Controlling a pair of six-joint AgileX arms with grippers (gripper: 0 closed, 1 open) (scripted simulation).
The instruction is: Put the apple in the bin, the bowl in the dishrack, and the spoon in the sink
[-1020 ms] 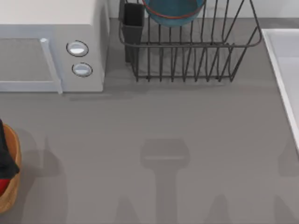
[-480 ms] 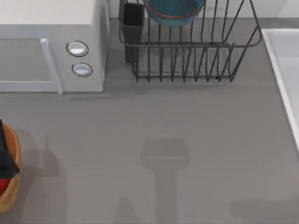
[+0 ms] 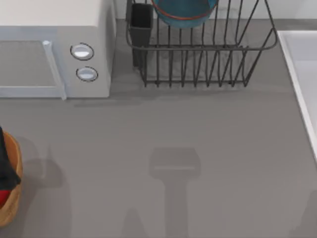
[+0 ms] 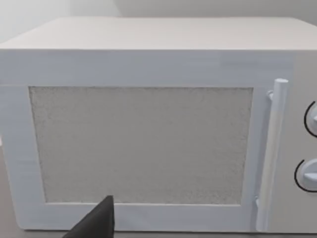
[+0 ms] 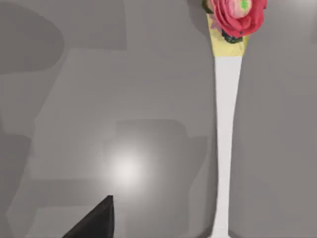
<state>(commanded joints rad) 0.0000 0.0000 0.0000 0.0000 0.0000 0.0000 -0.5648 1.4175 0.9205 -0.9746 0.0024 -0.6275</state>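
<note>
The teal bowl (image 3: 184, 12) stands in the black wire dishrack (image 3: 208, 64) at the back middle. At the left edge is the tan bin (image 3: 15, 171), with the red apple (image 3: 2, 198) inside it and a dark part of my left arm (image 3: 4, 158) above it. The pale sink (image 3: 290, 64) runs along the right edge. In the right wrist view the spoon (image 5: 225, 139), white-handled with a red flower pattern at one end, lies flat on a grey surface. A dark tip of my right gripper (image 5: 94, 220) is off to its side, apart from it.
The white microwave (image 3: 54, 54) with two round knobs fills the back left, and the left wrist view faces its door (image 4: 143, 144). A black cutlery cup (image 3: 141, 25) sits at the dishrack's left corner. Arm shadows fall on the grey table (image 3: 173, 129).
The shadow at the table's front right has slid to the right edge. The bowl, apple and bin have stayed where they were.
</note>
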